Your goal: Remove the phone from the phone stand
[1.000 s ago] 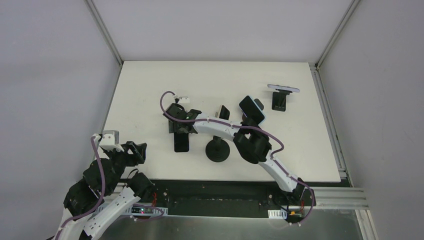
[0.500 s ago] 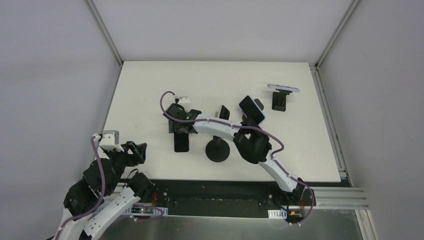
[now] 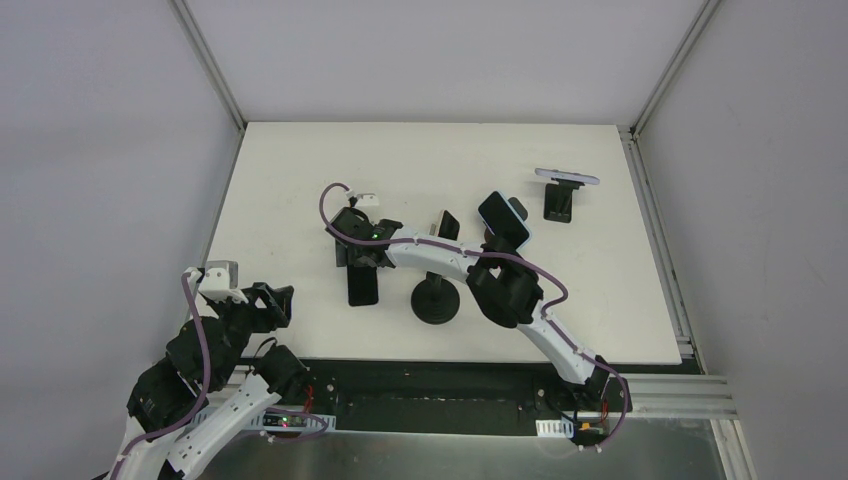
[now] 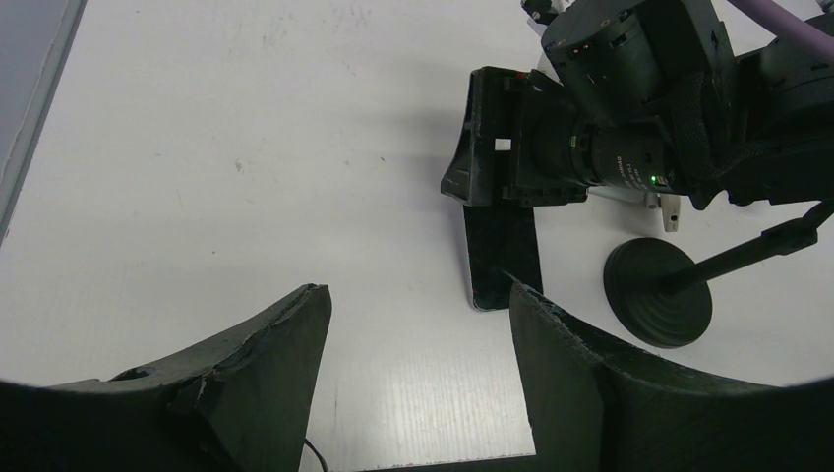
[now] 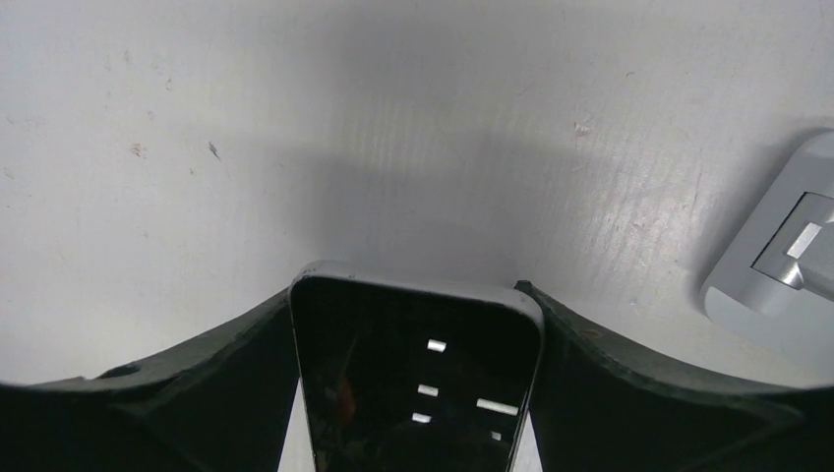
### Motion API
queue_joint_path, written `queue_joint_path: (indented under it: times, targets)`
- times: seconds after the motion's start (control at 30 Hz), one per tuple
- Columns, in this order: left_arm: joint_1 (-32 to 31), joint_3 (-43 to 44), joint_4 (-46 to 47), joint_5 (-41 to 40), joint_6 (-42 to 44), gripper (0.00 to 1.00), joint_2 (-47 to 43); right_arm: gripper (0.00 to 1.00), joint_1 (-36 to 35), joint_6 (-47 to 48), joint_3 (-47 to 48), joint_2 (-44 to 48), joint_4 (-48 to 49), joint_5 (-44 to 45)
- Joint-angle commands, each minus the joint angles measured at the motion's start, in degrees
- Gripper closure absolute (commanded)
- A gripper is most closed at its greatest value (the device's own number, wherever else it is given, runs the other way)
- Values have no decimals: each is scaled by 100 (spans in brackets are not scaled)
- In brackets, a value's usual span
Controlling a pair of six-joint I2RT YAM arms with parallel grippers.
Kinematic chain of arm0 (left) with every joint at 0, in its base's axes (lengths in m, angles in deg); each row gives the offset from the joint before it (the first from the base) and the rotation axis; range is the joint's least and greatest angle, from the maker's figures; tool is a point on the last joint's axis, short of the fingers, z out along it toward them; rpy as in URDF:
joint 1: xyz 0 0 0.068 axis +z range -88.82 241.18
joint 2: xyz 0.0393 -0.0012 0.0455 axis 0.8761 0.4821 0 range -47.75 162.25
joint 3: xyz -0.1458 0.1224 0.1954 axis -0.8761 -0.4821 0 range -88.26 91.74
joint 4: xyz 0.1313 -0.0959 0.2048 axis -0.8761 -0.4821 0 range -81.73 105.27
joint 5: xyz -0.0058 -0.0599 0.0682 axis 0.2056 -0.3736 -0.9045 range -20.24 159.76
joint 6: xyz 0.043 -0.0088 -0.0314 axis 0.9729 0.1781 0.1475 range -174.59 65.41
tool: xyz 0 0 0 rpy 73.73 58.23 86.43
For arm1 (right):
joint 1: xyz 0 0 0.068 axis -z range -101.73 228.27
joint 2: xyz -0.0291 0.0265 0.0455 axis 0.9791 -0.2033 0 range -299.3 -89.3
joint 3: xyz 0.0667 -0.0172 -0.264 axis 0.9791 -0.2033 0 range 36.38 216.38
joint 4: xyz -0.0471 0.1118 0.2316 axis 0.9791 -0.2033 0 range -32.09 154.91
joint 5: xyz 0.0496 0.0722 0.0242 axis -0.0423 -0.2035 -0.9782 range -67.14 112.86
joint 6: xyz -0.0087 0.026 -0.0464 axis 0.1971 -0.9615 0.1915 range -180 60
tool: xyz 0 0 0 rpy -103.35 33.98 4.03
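Phone (image 4: 502, 258) flat on table (image 4: 246, 147) — round-base stand (image 4: 657, 300) just beside

Right wrist view. A dark-screened phone (image 5: 418, 383) lies on the white table (image 5: 295, 118) between the right gripper's (image 5: 408, 293) fingers (image 5: 197, 383), which sit close against its long edges. A silver-grey block (image 5: 777, 265) lies at the right margin.
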Motion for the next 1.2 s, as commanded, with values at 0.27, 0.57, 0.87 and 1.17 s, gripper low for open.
queue_joint_path:
  times: [0.27,0.57,0.87,1.17]
  targets:
    - [40,147,2,-115,32,31,112,20,-5,93,-51,235,-288,199]
    - [41,145,-6,-140,7,31,103,20,48,450,91,910,-381,408]
    - [40,137,-4,-219,-12,30,71,20,130,1035,710,2043,-940,10]
    - [40,66,383,683,293,11,427,20,175,1222,470,3523,-2674,98]
